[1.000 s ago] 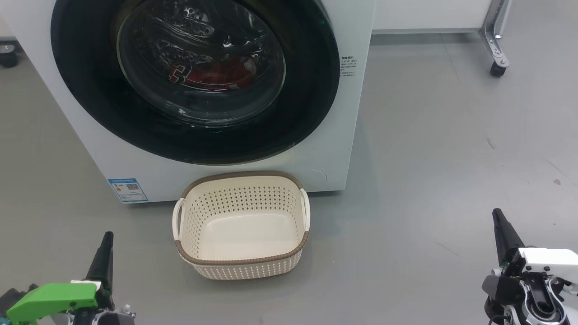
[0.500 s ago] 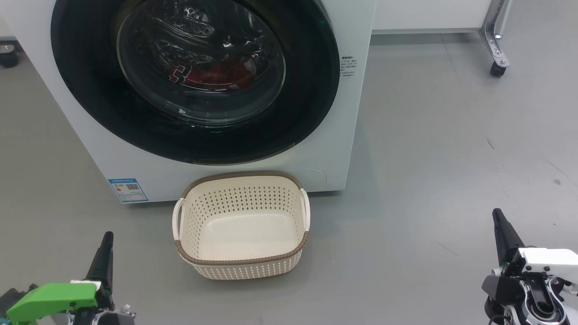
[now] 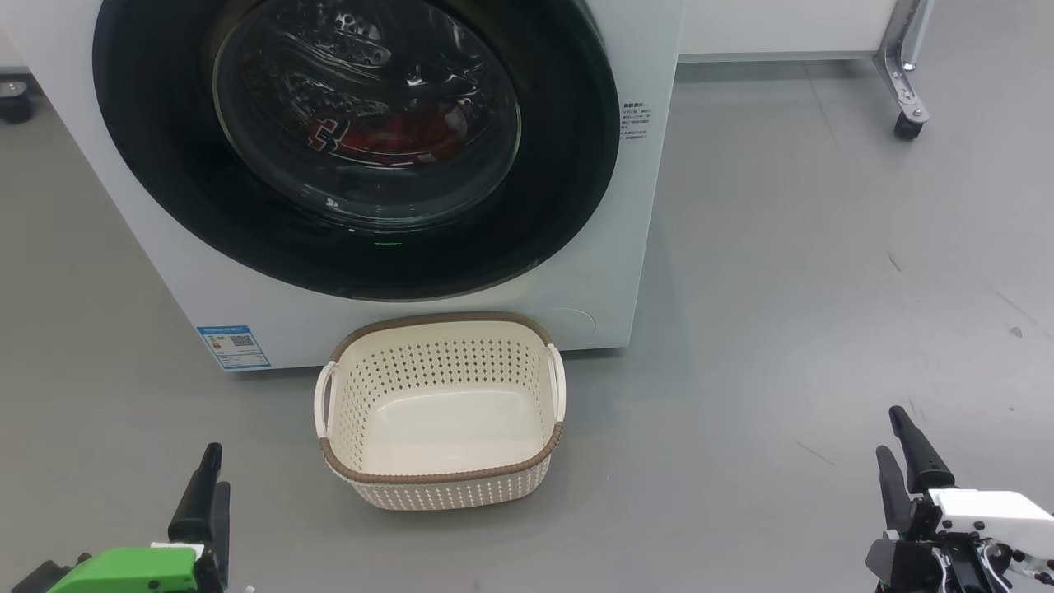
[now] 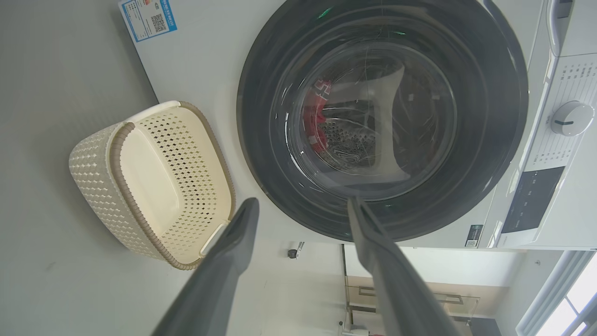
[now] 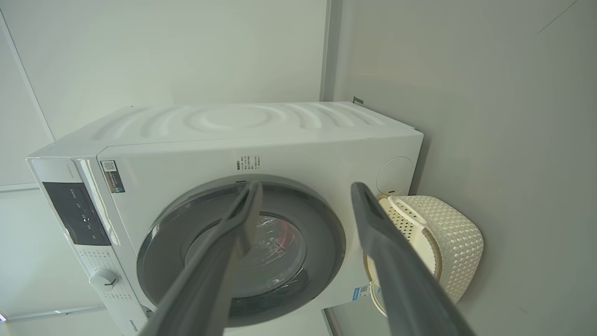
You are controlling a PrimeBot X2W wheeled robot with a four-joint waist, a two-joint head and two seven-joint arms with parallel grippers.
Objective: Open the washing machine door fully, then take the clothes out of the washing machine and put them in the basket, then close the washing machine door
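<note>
Fingers of left gripper and right gripper spread, empty, short of the shut washing machine door, likely best hooked at its rim and swung wide.

Blocked ahead, free beside
The washing machine door stood shut; the basket sat nearer; open floor left and right.

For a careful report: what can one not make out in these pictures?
The clothes, head view: reflections on the washing machine door blur them; their number is unclear.
Blue label, head view: print too small.
The washing machine, head view: upper edge cuts off its top.
</note>
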